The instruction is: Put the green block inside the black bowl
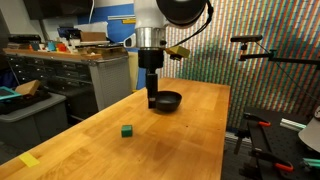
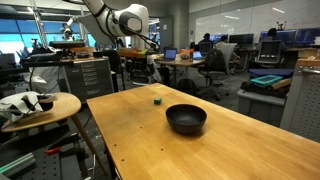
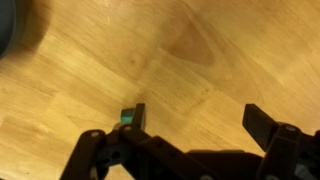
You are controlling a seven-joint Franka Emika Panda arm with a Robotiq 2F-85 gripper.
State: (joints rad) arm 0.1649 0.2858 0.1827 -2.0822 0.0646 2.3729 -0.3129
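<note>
The green block [image 1: 127, 130] rests on the table [image 1: 190, 140] at seven o'clock from the black bowl [image 1: 166, 101]; the gripper [image 3: 190, 115] gapes wide, empty. Probably light, rigid: pinch two opposite flat faces

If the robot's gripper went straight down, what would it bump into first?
Probably the bare wooden table. The gripper points down beside the black bowl, not over it, and the green block sits off to one side. Depth is hard to judge, though.
</note>
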